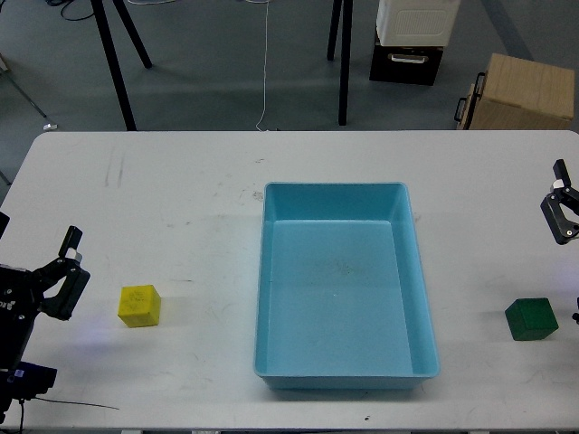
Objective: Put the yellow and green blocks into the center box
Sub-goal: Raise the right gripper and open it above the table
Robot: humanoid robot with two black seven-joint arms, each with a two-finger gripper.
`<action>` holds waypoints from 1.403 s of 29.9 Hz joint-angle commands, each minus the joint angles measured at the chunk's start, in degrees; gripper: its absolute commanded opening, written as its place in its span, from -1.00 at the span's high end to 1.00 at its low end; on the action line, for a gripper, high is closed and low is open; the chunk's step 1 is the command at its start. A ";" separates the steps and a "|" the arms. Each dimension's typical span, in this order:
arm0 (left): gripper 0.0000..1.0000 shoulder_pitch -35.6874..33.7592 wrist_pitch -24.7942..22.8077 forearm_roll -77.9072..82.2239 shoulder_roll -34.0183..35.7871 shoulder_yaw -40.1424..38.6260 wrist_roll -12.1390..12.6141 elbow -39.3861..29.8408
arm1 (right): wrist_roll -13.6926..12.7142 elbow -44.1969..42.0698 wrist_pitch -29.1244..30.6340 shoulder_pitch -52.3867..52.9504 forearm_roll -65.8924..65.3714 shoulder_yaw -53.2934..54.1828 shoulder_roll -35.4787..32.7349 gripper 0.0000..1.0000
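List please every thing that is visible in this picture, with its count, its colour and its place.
yellow block: one, bright yellow, on the table left of the tray, apart from it
green block: one, dark green, on the table right of the tray, near the right edge
tray: one, light blue, table centre, nothing inside
table: one, white, scuffed
cardboard box: one, tan, floor behind the table, far right
case: one, white over black, floor, top of view
stand legs: several, black, floor behind the table
cable: one, white, floor
left gripper: one, black, left edge, near the yellow block, jaws unclear
right gripper: one, black, right edge, above the green block, jaws unclear
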 commanded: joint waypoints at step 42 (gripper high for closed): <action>-1.00 -4.70 0.00 0.17 -5.03 4.81 -0.01 0.13 | -23.38 0.26 -7.19 100.93 -71.63 -110.11 -26.57 -1.00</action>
